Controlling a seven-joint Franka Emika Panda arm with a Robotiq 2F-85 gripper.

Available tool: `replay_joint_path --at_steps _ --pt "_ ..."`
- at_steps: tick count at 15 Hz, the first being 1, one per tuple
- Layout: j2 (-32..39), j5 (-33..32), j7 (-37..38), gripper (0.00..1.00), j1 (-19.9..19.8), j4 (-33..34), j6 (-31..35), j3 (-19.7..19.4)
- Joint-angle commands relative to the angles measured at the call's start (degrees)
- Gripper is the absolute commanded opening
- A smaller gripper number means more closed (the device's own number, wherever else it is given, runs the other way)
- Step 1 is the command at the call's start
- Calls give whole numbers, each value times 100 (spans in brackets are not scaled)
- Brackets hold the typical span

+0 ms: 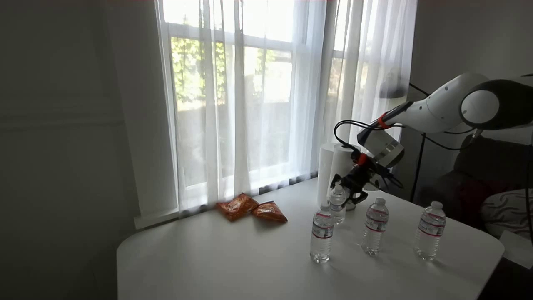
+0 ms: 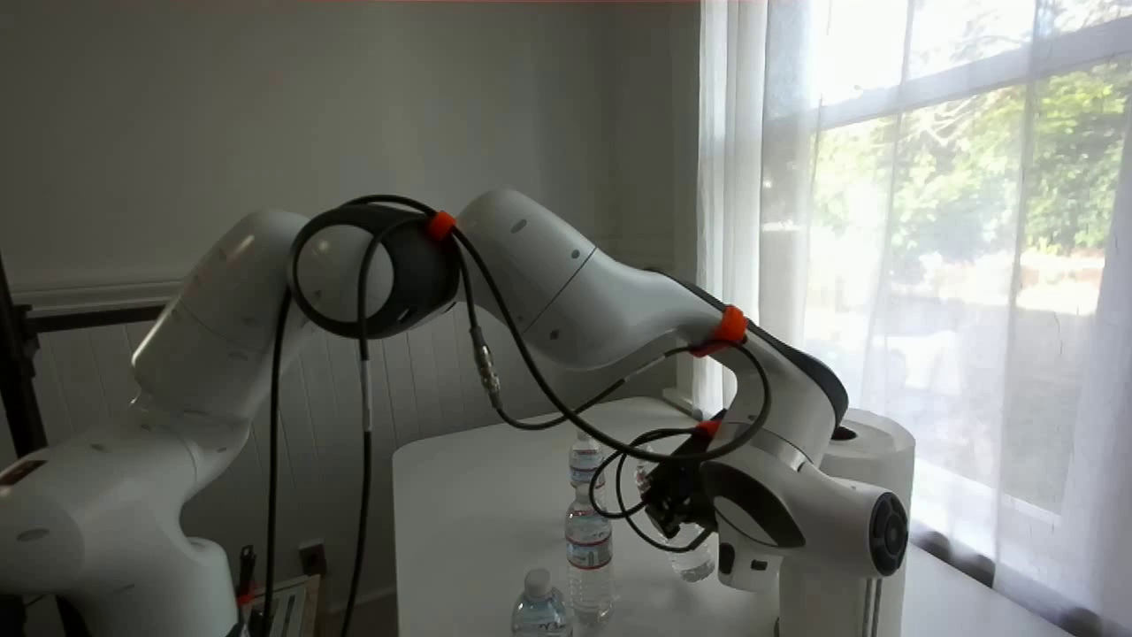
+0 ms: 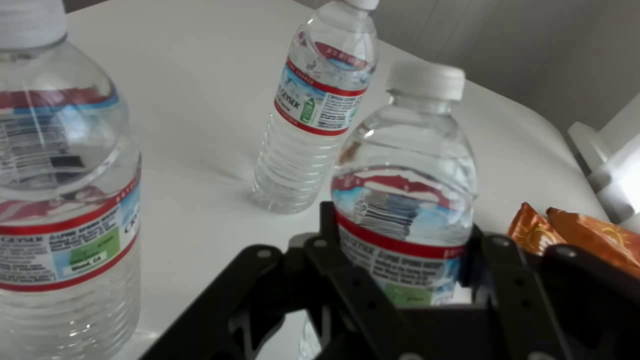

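My gripper [image 3: 400, 247] is shut on a clear water bottle [image 3: 405, 200] with a white cap and a red-banded label. Its fingers press both sides at the label; part of the lower body is hidden behind them. In both exterior views the gripper [image 1: 344, 191] [image 2: 670, 506] is low over the table, and the held bottle [image 1: 338, 212] [image 2: 692, 562] looks tilted in an exterior view. I cannot tell if its base touches the table. Three similar bottles stand upright nearby: a near one [image 1: 322, 233], a middle one [image 1: 376, 227] and an outer one [image 1: 431, 231].
Two orange snack bags [image 1: 237, 206] [image 1: 270, 211] lie by the window edge of the white table [image 1: 233, 258]. White paper rolls [image 1: 327, 173] [image 2: 871, 451] stand close beside the gripper and arm. Sheer curtains [image 1: 241, 125] hang behind. Cables [image 2: 531, 363] loop along the arm.
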Motion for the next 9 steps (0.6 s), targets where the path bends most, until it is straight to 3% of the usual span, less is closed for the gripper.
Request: replay_joint_path --at_steps 1,9 --pt "246 591 473 27 -119 271 -422 -81" --pt "634 1287 790 27 -186 312 -735 -110"
